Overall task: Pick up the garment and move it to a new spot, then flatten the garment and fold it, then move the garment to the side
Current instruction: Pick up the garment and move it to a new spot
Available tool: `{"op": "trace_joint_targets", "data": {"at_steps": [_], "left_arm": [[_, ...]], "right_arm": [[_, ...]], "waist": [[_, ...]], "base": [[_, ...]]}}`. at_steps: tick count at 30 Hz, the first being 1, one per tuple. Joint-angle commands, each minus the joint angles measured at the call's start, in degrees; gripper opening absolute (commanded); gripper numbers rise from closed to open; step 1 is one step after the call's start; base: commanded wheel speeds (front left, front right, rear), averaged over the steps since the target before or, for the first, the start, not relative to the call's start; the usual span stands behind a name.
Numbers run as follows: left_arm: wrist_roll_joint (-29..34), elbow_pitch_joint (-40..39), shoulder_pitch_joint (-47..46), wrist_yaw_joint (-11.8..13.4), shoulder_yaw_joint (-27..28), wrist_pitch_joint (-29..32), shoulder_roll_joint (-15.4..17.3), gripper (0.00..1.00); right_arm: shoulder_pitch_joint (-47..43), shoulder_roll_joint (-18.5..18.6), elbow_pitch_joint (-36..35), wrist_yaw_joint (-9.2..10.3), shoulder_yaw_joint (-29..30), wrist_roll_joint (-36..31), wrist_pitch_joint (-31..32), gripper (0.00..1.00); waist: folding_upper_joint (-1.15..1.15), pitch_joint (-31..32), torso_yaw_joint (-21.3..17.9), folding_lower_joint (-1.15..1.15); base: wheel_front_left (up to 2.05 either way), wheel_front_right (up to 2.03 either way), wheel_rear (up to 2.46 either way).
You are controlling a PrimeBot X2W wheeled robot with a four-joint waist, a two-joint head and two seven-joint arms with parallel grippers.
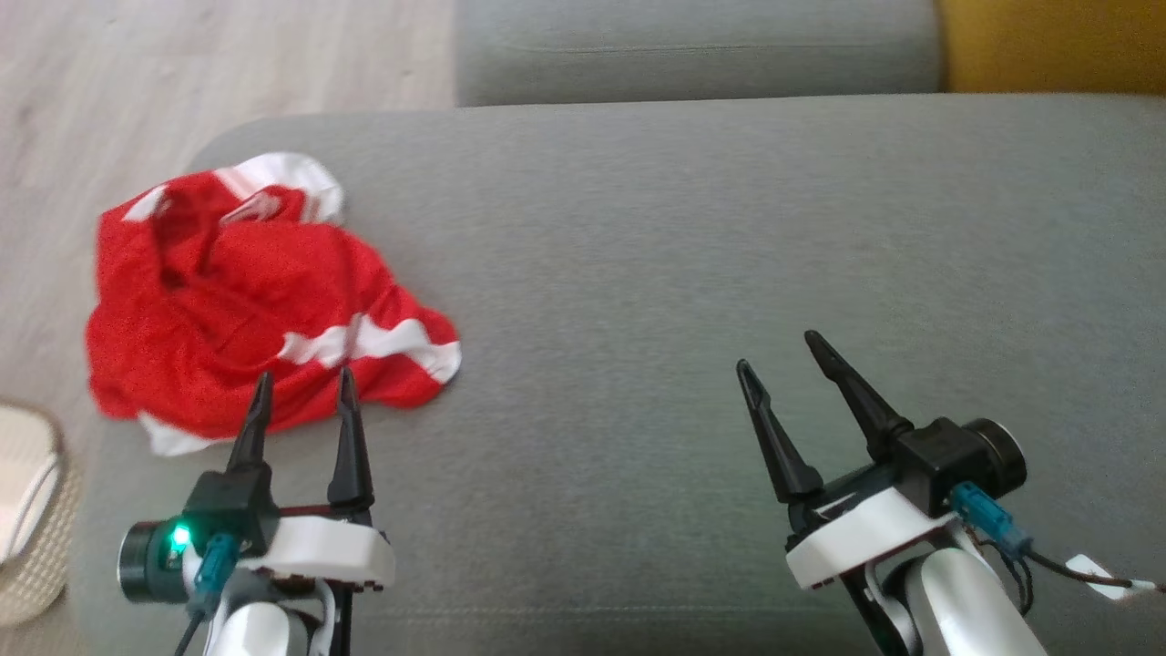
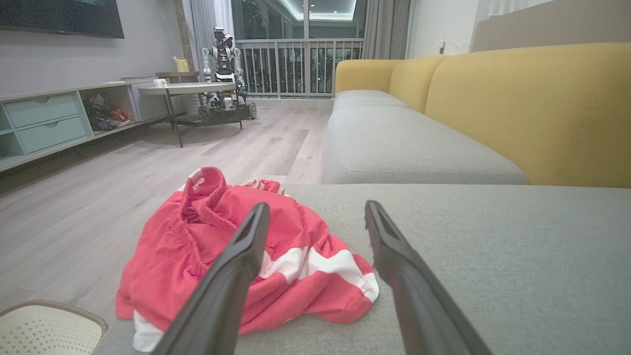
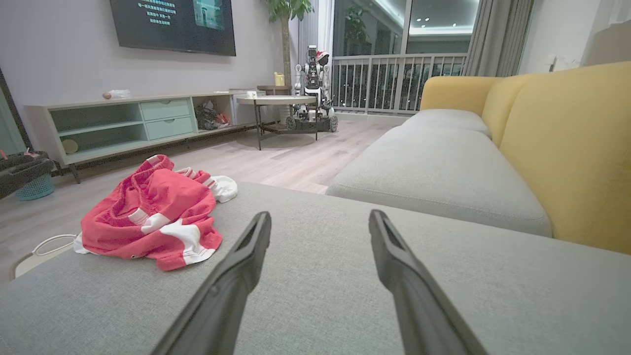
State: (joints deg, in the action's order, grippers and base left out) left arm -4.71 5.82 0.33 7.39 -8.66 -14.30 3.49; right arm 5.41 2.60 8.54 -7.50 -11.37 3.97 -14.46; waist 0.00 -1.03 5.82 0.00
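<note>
The garment (image 1: pixel 246 310) is a crumpled red piece with white bands, lying at the left end of the grey sofa cushion (image 1: pixel 729 273). My left gripper (image 1: pixel 303 375) hovers just in front of it, open, with the fingertips over its near edge. From the left wrist camera the garment (image 2: pixel 296 236) bunches up between and behind the two open fingers. My right gripper (image 1: pixel 776 350) is open over bare cushion, far to the garment's right. The right wrist view has the garment (image 3: pixel 153 222) off to the left.
A pale woven basket (image 1: pixel 27 519) stands on the floor by the cushion's left corner. A second grey seat (image 1: pixel 692 46) and a yellow backrest (image 1: pixel 1048 46) lie beyond. Wood floor (image 2: pixel 98 197), a round table (image 3: pixel 276 101) and another robot (image 3: pixel 313 88) are farther off.
</note>
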Motion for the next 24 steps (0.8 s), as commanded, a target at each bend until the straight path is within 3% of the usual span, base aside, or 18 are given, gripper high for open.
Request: {"op": "trace_joint_targets", "data": {"at_steps": [1, 13, 20, 24], "left_arm": [[-0.21, -1.9, -3.2, -0.16, 1.89, -0.7, -0.04, 1.0], [-1.19, -3.01, -2.5, -0.51, 1.89, -0.7, -0.54, 1.0], [-2.35, -4.13, -4.13, -0.87, 2.73, -0.7, -0.59, 1.0], [-2.31, -4.63, -8.91, -2.39, 4.35, -0.7, -0.53, 1.0]], "right_arm": [[1.87, 0.28, -1.8, 0.01, -1.23, -0.6, -0.54, 1.0], [1.57, 0.28, -1.46, 0.01, -1.95, -1.42, -0.54, 1.0], [1.98, 0.28, -1.55, 0.01, -2.28, -2.32, -0.54, 1.0], [2.83, 0.36, -1.56, 0.01, -2.08, -3.54, -0.54, 1.0]], "waist": [[0.0, -0.45, 2.83, 0.0], [0.0, -1.14, 11.89, 0.0], [0.0, -3.39, 13.03, 0.0], [0.0, -5.97, 12.64, 0.0]], "base": [[0.0, 0.0, 0.0], [0.0, 0.0, 0.0], [0.0, 0.0, 0.0], [0.0, 0.0, 0.0]]}}
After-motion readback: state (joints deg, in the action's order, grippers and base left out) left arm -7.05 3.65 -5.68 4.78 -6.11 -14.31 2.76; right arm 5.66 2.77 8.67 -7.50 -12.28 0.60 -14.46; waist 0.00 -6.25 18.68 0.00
